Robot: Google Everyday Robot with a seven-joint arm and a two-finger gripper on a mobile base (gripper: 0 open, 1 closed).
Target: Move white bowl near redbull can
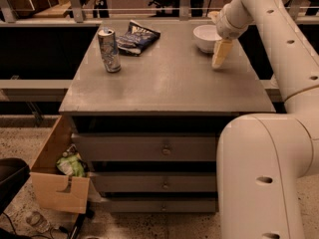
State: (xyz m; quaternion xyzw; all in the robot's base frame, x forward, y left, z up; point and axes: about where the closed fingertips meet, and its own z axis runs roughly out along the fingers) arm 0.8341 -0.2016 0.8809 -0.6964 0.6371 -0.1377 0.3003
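The small glossy white bowl point(205, 37) sits just beside the cream-coloured gripper point(221, 55), at its eleven o'clock. The claw is not clenched but open.

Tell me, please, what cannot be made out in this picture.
Camera view:
- Claw, at the right side of the white bowl: contact with the bowl cannot be told.
- The bowl's right rim: hidden behind the wrist.
- Cardboard box on the floor: contents mostly hidden by its front wall.
- Arm: cut off by the top edge.
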